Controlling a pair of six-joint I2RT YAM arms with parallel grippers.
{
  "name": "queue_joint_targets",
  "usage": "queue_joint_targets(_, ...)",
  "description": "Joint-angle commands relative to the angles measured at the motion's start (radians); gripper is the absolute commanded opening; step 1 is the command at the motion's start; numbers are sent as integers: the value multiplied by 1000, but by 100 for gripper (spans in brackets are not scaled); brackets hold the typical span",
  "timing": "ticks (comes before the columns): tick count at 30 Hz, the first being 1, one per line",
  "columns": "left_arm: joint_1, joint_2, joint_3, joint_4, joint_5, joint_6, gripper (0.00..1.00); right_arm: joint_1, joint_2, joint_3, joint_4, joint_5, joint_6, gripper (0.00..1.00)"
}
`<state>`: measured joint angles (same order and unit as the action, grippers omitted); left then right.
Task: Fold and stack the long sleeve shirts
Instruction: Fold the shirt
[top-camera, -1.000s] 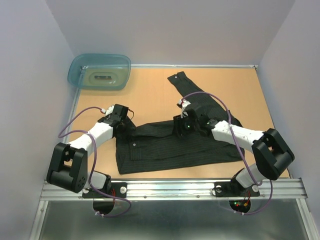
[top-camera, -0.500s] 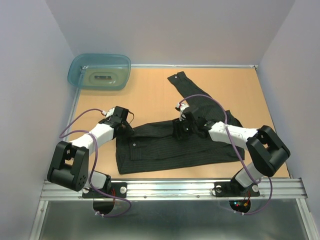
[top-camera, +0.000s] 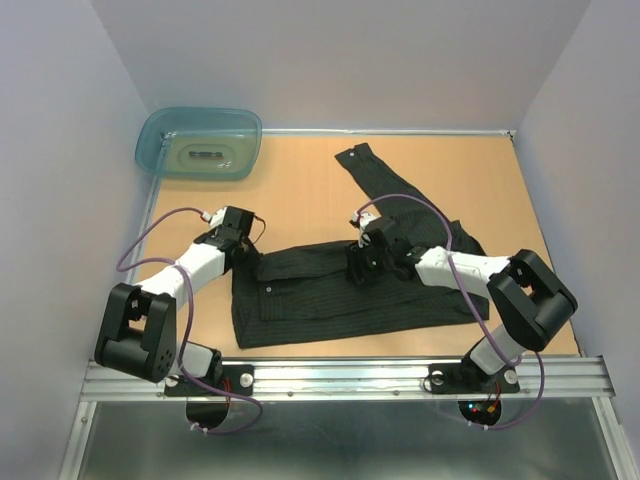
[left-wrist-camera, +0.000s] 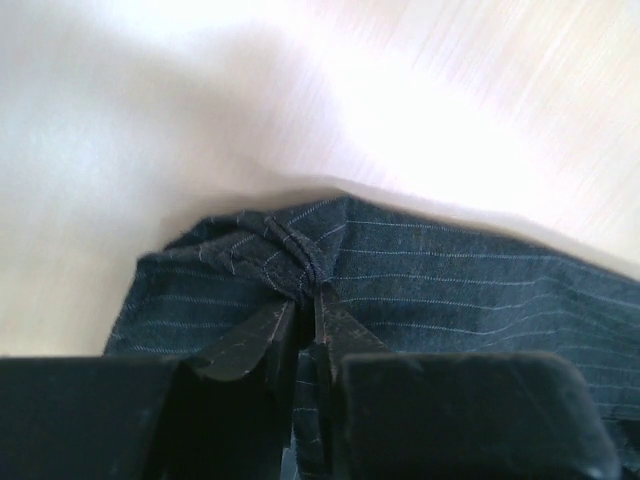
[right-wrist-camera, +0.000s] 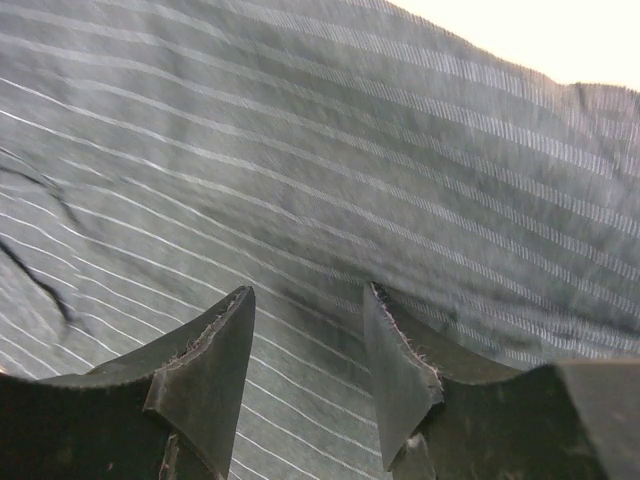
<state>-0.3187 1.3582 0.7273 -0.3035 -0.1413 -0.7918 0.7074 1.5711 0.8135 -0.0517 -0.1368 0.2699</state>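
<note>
This looks like a robotics lab test cell. A wooden bench (top-camera: 300, 190) is boxed in by plain pale walls (top-camera: 340, 60). An aluminium rail (top-camera: 340, 375) along its 6 o'clock edge carries a left arm (top-camera: 190, 265) and a right arm (top-camera: 470, 268), both trailing purple cables (top-camera: 405, 197). A teal plastic tub (top-camera: 200, 142) sits at 10 o'clock.

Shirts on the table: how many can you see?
1. The shirt lies across the near middle of the table, one sleeve reaching toward the far edge. None other shows, though another could hide beneath.
</note>
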Motion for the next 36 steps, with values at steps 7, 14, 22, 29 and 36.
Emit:
queue_joint_targets(7,134,22,93,21,29,124,21,7,4,-85,7,49,48,53)
queue_joint_targets(14,193,110,103,76,89,175,23,7,27,-100,-17,55,54,53)
queue_joint_targets(22,198,107,119,84,69,223,36,7,-22,-108,-28,51,42,53)
queue_joint_targets(29,196,-7,98,58,140,168,61,9,-39,-83,-33,36,40,53)
queue_joint_targets(36,196,-70,-17,64,181,120,73,7,-26,-71,-33,31,38,53)
